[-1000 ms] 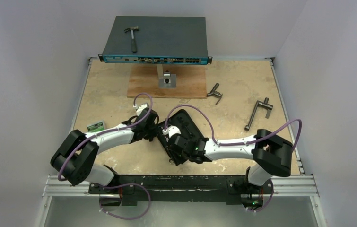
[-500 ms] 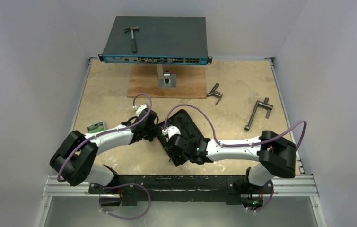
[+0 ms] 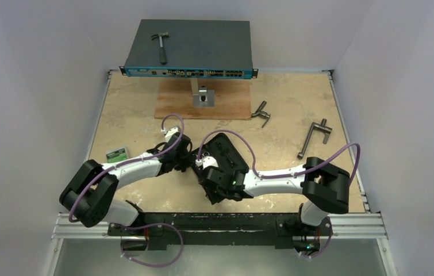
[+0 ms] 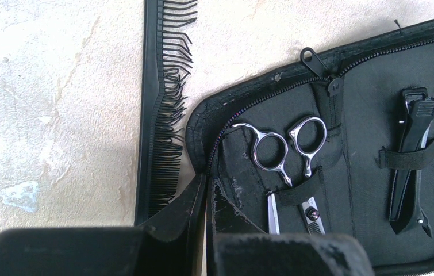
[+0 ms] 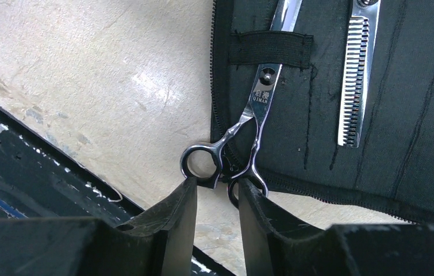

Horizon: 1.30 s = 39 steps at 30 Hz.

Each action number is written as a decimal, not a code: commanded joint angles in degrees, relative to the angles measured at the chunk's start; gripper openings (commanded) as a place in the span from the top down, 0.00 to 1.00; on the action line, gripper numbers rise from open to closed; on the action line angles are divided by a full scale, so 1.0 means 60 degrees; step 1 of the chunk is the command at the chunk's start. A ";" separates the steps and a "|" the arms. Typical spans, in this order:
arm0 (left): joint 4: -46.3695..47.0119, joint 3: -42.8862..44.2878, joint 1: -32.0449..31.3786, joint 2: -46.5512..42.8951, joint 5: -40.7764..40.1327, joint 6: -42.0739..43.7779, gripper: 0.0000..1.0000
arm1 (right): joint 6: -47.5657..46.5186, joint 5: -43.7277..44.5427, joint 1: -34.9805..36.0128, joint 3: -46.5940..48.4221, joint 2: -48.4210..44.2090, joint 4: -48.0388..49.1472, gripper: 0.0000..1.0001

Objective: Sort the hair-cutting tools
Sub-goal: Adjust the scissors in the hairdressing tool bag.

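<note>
Silver scissors (image 5: 249,123) lie half tucked under an elastic strap (image 5: 271,48) in the open black case (image 5: 410,144) on the tabletop (image 5: 105,80). Their long axis runs along the case, blades pointing away from the right claw (image 5: 217,198), finger rings hanging over the zip edge. That claw sits narrowly open around the rings, so seating this pair looks like the current step; next, a straight push along the blades. The left claw (image 4: 207,198) pinches the case rim, steadying it. A comb (image 4: 160,109) waits beside the case; a clip (image 4: 413,158) is strapped in.

Both arms hide most of the black case (image 3: 226,150) from above.
</note>
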 commanded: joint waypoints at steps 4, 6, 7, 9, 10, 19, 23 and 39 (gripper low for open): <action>0.0119 -0.0212 -0.0085 -0.0153 0.0355 -0.0085 1.00 | 0.0288 0.0351 0.0007 0.0256 0.0258 -0.0102 0.72; 0.0178 -0.0231 -0.0110 -0.0116 0.0414 -0.0087 1.00 | 0.0249 0.0415 -0.0010 0.0281 0.0366 -0.0139 0.76; 0.0200 -0.0234 -0.0129 -0.0114 0.0434 -0.0076 1.00 | 0.0222 0.0433 -0.0014 0.0288 0.0419 -0.0143 0.78; 0.0220 -0.0234 -0.0185 -0.0100 0.0430 -0.0065 1.00 | 0.0199 0.0457 -0.0061 0.0303 0.0448 -0.0139 0.82; 0.0220 -0.0234 -0.0216 -0.0100 0.0438 -0.0058 1.00 | 0.0165 0.0449 -0.0086 0.0304 0.0427 -0.0144 0.84; 0.0335 -0.0306 -0.0352 -0.0004 0.0456 -0.0001 1.00 | -0.0500 0.0366 -0.0557 0.0303 -0.0049 -0.0421 0.93; 0.0366 -0.0312 -0.0367 0.0025 0.0468 0.0001 1.00 | -0.0906 0.0090 -0.0571 0.0259 -0.0537 -0.0323 0.85; 0.0367 -0.0366 -0.0381 -0.0041 0.0467 0.0009 1.00 | -0.1341 -0.0011 -0.1289 0.0414 -0.0355 0.0149 0.62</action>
